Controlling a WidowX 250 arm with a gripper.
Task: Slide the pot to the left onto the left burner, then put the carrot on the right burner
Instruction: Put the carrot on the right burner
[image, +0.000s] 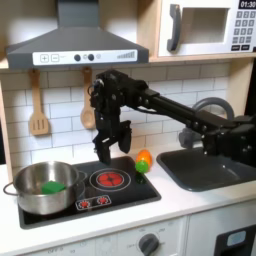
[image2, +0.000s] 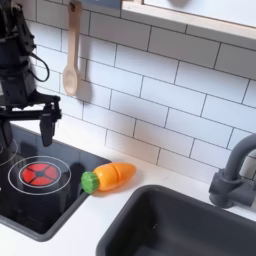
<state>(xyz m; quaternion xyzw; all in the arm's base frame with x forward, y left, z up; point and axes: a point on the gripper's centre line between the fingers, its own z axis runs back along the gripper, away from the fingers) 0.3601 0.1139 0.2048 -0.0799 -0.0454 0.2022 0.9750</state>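
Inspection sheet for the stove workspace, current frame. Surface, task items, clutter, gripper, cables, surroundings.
Surface: glossy black cooktop on a white counter.
Job's things: pot covers the burner on the first exterior view's left, a flat green piece inside; the other burner is bare; carrot lies on the counter between cooktop and sink.
Clutter: nothing seen.
Grippers: gripper hangs above the bare burner, jaws apart, holding nothing.
Cables: a black one loops out from the arm.
Surroundings: tiled wall, spatula, wooden spoon, hood, microwave, faucet.

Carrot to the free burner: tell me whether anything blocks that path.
Nothing visible does. The carrot lies on the white counter just off the cooktop's edge, and the right burner beside it is bare. The gripper hangs above that burner, not touching it.
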